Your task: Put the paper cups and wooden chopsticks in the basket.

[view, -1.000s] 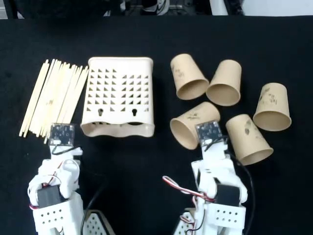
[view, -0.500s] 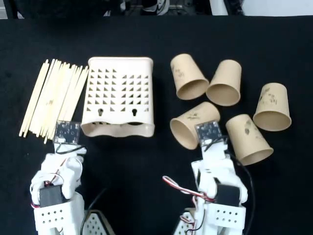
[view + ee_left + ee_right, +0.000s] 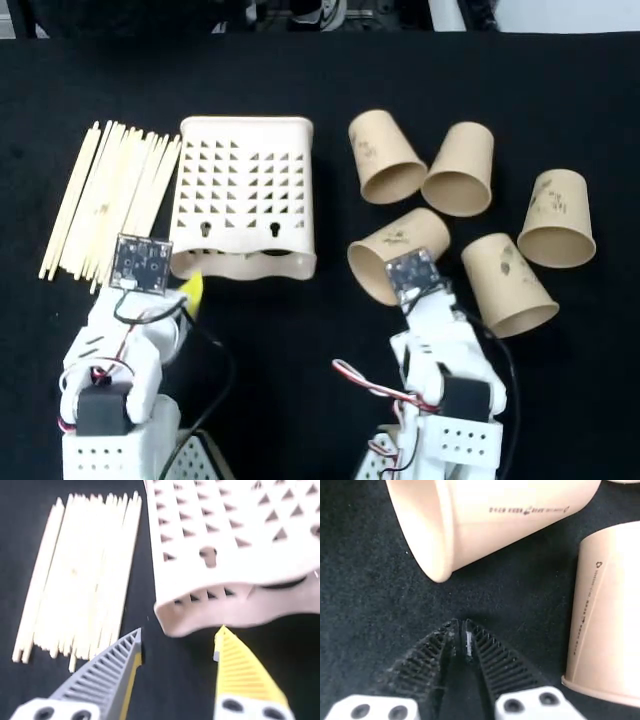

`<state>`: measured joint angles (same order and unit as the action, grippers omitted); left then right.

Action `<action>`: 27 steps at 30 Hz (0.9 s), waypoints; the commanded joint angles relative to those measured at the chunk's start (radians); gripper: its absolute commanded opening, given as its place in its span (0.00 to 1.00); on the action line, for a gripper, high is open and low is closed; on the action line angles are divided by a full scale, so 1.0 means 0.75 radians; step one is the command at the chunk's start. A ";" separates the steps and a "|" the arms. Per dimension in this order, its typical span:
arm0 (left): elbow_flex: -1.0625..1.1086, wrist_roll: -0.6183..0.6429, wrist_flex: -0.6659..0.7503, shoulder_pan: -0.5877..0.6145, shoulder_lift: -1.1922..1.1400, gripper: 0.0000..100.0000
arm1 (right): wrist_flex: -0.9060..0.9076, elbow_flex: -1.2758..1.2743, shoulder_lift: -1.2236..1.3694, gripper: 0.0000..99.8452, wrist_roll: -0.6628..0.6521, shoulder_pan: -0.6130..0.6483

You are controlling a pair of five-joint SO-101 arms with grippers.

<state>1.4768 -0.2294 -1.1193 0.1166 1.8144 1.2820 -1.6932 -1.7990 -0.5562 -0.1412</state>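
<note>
Two arms: bases side by side at the near edge of the table (image 3: 300,60); the left arm (image 3: 110,385) faces the chopsticks and basket, the right arm (image 3: 445,385) faces the cups.
Left gripper (image 3: 180,629): released, holding nothing. The wrist view gives the wide gap: grey finger (image 3: 107,672) by the chopsticks' near ends, yellow finger (image 3: 240,672) with its tip just short of the basket's rim. From above, a camera board covers most of it and the yellow tip pokes out beside the basket's near left corner.
Right gripper (image 3: 462,625): clenched on nothing, black fingers pressed together over bare cloth, just short of the near cup's mouth. That closure is plain in the wrist view; from above the board hides it.
Near cup (image 3: 490,515): on its side, mouth towards the right arm.
Second cup (image 3: 605,610): on its side, to the right of the gripper, apart from the near cup.
Basket (image 3: 243,195): lying flat between chopsticks and cups, perforated wall up, wavy rim towards the arms.
Chopsticks (image 3: 105,200): loose flat bundle on the cloth just left of the basket, slanting away from the left arm.
Far pair: left cup (image 3: 385,155) and middle cup (image 3: 460,168), on their sides, rims touching, mouths towards the arms.
Right cup (image 3: 556,218): on its side, farthest right, close to the second cup.
</note>
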 commanded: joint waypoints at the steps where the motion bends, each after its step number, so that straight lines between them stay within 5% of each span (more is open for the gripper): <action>1: 0.026 -0.012 0.215 0.021 -0.098 0.24 | -0.020 0.011 -0.085 0.03 0.012 0.008; 7: 0.040 -0.014 0.638 0.099 -0.542 0.24 | -0.020 0.011 -0.085 0.03 0.010 0.008; 16: -0.232 -0.008 0.900 0.097 -1.260 0.24 | -0.020 0.011 -0.085 0.03 0.012 0.008; 27: -0.294 0.276 1.387 0.097 -1.637 0.23 | -0.020 0.011 -0.085 0.03 0.010 0.008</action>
<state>1.3111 -0.0575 -0.1588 0.1811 0.6130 1.2820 -1.6932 -1.7990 -0.5547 -0.1412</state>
